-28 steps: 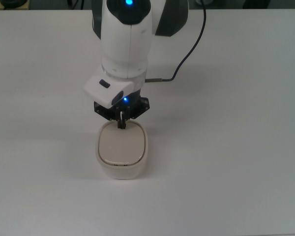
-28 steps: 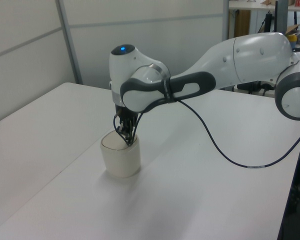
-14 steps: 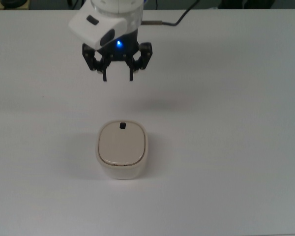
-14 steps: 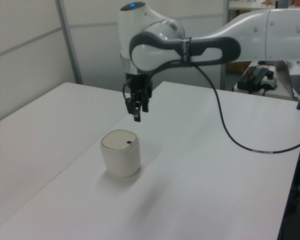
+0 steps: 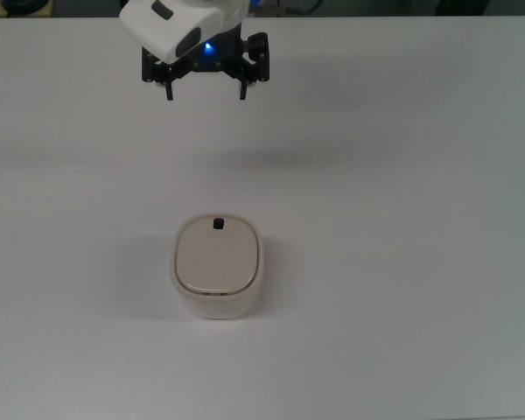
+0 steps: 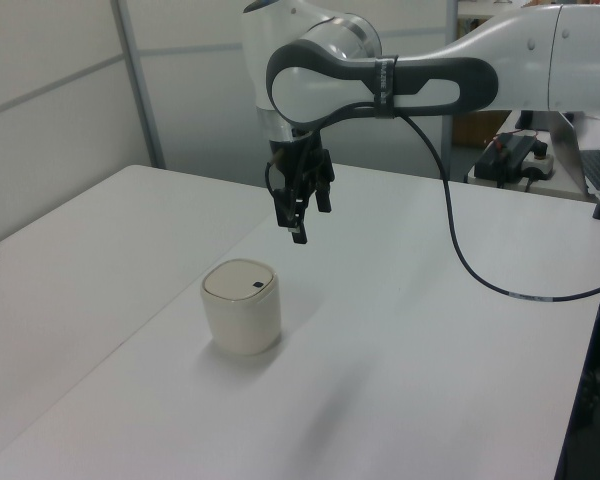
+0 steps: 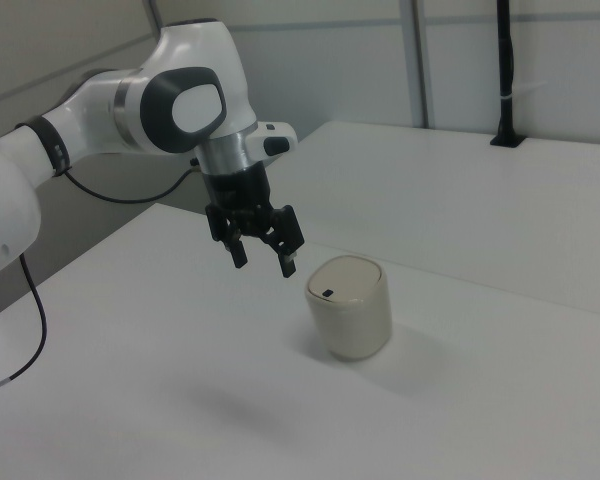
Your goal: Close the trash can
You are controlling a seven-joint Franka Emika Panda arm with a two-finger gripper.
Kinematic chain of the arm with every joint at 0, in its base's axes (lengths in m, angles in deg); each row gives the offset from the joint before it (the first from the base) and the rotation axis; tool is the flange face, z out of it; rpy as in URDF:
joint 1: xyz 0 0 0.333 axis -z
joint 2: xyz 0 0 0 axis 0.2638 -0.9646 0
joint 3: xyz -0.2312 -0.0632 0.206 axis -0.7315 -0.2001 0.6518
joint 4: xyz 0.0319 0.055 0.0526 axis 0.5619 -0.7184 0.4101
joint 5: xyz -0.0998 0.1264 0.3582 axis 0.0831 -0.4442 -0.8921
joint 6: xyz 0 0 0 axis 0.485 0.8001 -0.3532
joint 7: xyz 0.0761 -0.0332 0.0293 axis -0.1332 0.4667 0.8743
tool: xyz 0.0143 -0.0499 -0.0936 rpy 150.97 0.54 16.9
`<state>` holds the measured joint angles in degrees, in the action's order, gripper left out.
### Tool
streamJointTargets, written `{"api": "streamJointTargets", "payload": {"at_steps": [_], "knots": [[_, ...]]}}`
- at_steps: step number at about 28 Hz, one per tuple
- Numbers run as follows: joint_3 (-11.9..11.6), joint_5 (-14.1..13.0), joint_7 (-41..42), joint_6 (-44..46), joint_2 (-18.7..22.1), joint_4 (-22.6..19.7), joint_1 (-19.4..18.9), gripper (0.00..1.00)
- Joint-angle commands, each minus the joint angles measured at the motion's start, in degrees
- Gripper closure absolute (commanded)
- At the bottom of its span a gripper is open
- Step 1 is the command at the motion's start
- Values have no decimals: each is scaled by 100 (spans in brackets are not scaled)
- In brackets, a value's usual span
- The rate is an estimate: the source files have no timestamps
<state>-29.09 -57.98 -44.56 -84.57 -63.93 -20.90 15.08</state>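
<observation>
The trash can (image 5: 217, 268) stands alone near the middle of the white surface (image 5: 402, 262), its flat lid (image 5: 216, 254) down and level, the small black tab (image 5: 218, 224) at the lid edge nearest the arm. Bare surface lies open on every side of it. The gripper (image 5: 205, 87) hangs in the air toward the surface's far edge in the top view, well apart from the can, fingers (image 5: 242, 89) spread and holding nothing. A black cable (image 6: 460, 250) droops from the arm above the surface
</observation>
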Motion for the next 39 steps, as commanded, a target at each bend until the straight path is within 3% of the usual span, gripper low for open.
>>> {"api": "streamJointTargets", "payload": {"at_steps": [1,33,39], "knots": [[-83,-98,49,218,134,-66,-22,0],[-206,-107,49,130,99,-66,48,0],[-162,-247,40,121,-7,-75,31,0]]}}
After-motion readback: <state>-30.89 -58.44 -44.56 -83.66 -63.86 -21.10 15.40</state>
